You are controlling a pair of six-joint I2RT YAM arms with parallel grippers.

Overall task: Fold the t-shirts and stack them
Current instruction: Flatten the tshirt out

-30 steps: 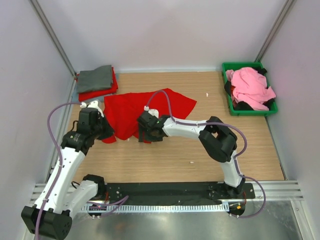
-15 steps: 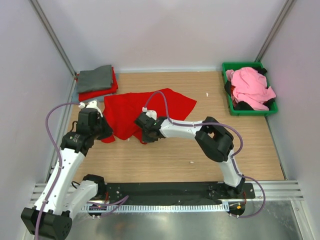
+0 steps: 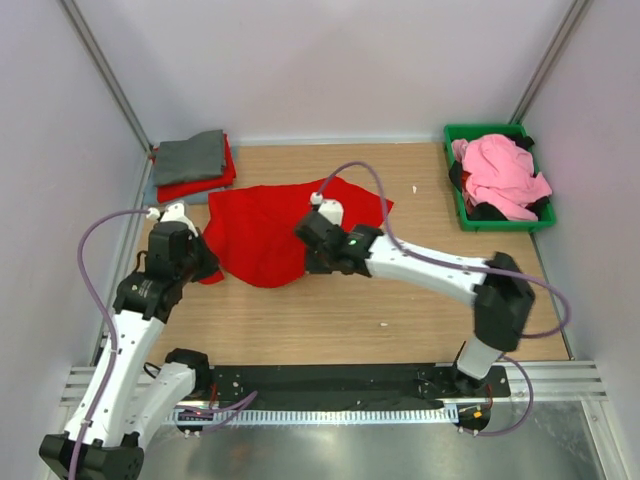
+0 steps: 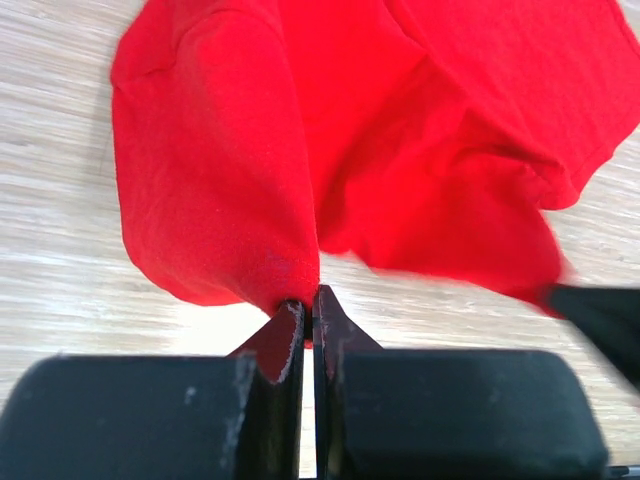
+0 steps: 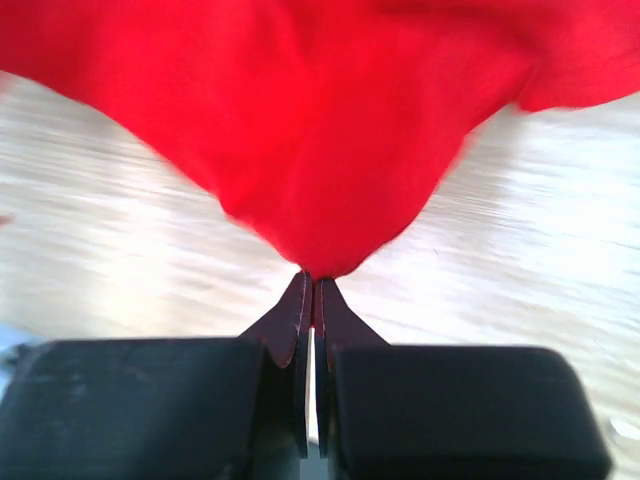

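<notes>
Large red t-shirt (image 3: 262,228): rumpled on the wooden table (image 3: 330,320), left of centre. Left gripper (image 4: 308,302): clamped on its near-left edge. Right gripper (image 5: 312,290): pinched tight on its near-right hem. Grey t-shirt (image 3: 192,155): folded atop a folded red t-shirt (image 3: 195,187), far-left corner. Pink t-shirt (image 3: 500,172): in the green bin (image 3: 485,129).

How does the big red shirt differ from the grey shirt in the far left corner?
The big red shirt lies loose and rumpled; the grey shirt is folded flat. The left gripper and right gripper each pinch the big red shirt; nothing touches the grey shirt. The big red shirt lies on the table; the grey shirt sits on a folded red shirt. Both are plain cloth.
</notes>
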